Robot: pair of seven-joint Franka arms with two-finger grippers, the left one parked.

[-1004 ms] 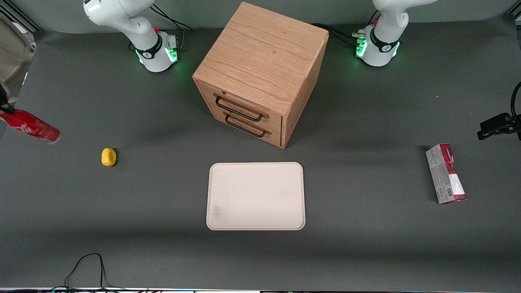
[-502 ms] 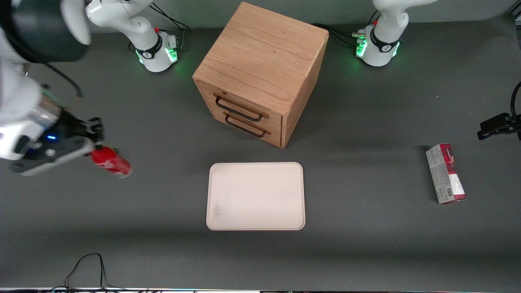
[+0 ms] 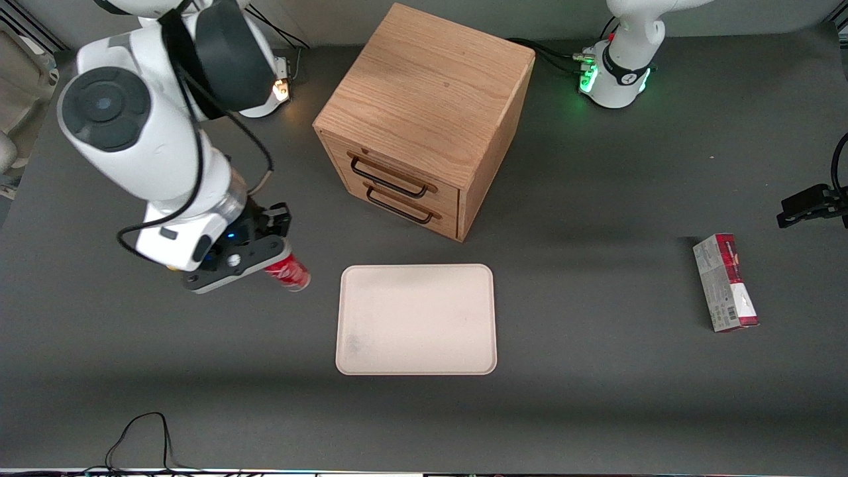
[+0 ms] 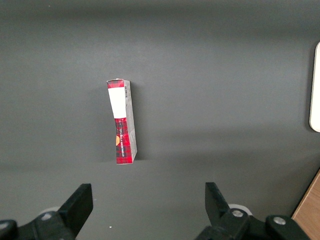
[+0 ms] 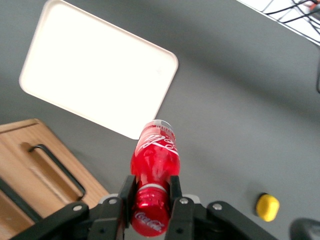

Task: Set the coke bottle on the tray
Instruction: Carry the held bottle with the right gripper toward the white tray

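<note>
Grey worktop [image 3: 596, 411] is carrying one wooden drawer cabinet [image 3: 424, 119] with two drawers, standing toward its edge farthest from the front camera. One beige tray [image 3: 416, 319] is lying in front of the cabinet. One gripper [image 5: 150, 192] is hanging above the worktop just beside the tray's edge toward the working arm's end, its fingers [image 5: 174, 186] clamping one coke bottle [image 5: 155, 172] by the neck, clear of the tray

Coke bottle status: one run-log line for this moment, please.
claw: shut on coke bottle neck | bottle: carried above table, beside tray, not over it | tray: bare | placement: not yet done
</note>
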